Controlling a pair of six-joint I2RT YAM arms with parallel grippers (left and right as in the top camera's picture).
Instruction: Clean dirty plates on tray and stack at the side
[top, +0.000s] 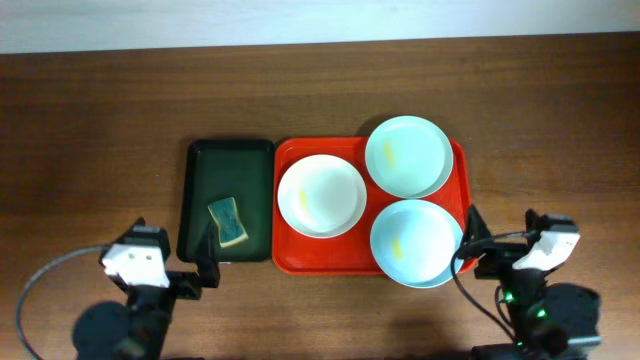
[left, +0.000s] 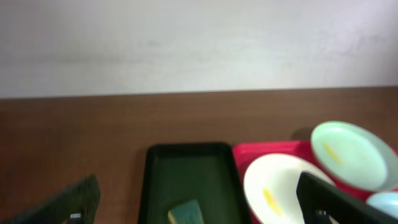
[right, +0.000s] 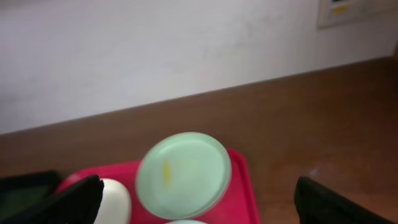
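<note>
Left pincer (left: 199, 183) and right pincer (right: 199, 186) both hang wide open and empty at the bottom edge, three smeared plates (top: 321, 196) wait mid-frame on the red tray (top: 290, 255), sponge (top: 229, 221) parked in the green tray (top: 200, 170) left of it, presumably handy for wiping.
</note>
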